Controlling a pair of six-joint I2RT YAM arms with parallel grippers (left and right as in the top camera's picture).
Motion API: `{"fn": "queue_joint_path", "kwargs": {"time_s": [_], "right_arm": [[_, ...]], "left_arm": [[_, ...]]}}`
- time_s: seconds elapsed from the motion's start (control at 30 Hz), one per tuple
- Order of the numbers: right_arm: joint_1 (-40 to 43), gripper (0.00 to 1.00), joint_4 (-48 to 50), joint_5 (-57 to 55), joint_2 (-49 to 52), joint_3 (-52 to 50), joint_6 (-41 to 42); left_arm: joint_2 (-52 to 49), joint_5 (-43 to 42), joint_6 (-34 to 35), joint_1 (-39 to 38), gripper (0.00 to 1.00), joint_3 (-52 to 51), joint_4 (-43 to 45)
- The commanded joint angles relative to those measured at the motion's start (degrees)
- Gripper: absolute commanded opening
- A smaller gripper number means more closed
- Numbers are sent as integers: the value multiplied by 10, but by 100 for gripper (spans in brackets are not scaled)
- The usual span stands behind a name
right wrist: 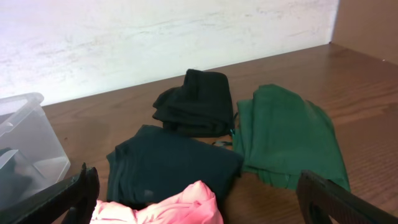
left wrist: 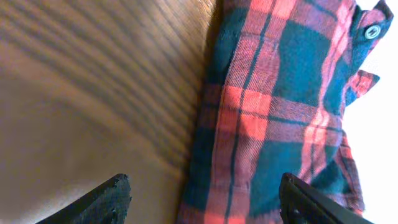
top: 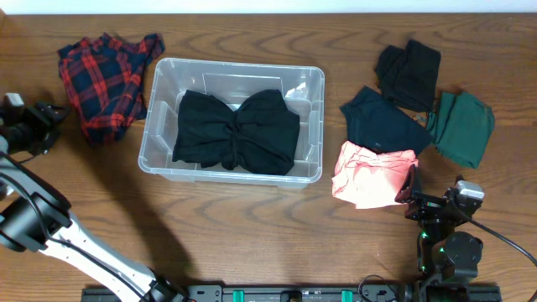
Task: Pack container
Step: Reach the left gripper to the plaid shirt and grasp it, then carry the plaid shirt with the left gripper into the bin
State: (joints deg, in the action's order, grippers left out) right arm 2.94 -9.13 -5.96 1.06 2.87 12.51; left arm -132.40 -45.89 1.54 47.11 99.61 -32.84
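1. On the middle of the wooden table [top: 268, 239], toward its far edge, stands the clear container [top: 159, 126], upright and without a lid.
2. Inside it lies a black garment [top: 237, 130], bunched at its centre and covering most of the base.
3. Left of the container, close to its corner, a red and dark plaid shirt [top: 105, 84] lies crumpled on the wood.
4. The left gripper [top: 55, 126] sits at the shirt's left edge with its jaws spread wide. In the left wrist view one finger is over bare wood and the other over the plaid cloth [left wrist: 280, 112]. I cannot tell whether they touch it.
5. Right of the container are four garments close together: a pink garment [top: 373, 174] nearest the front, a dark teal garment [top: 382, 122] behind it, a folded black piece [top: 409, 74] farthest back, and a green garment [top: 461, 126] on the outer side.
6. The right gripper [top: 411, 197] is just beside the pink garment, its jaws wide apart and holding nothing.
7. From the right wrist, the container's corner [right wrist: 25, 143] shows at the left.
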Motion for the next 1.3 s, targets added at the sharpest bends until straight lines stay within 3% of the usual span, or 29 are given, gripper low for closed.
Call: {"fn": "queue_joint_path", "kwargs": {"time_s": [0.0,0.13,0.37,0.4,0.47,0.53,0.8,1.13,1.27], "right_arm": [[4,99,0,0,-1,-2,-8],[4,99,0,0,-1,-2,-8],[4,99,0,0,-1,-2,-8],[4,99,0,0,-1,-2,-8],[4,99,0,0,-1,-2,-8],[4,99,0,0,-1,-2,-8],[4,99,0,0,-1,-2,-8],[4,99,0,0,-1,-2,-8],[4,99,0,0,-1,-2,-8]], "left_arm": [[-24,-36,-11,-21,77,-2,14],[-37,-36,-11,-48,76,-2,35],[-41,25,-6,-90,64,-2,36],[-41,28,-6,-92,59,-2,36],[-41,33,-6,-96,39,-2,36],[-41,33,-6,-96,7,-2,36],[14,-58,-6,-86,6,5,28],[257,-62,-4,-108,6,8,14],[332,-62,31,-136,6,8,17]]}}
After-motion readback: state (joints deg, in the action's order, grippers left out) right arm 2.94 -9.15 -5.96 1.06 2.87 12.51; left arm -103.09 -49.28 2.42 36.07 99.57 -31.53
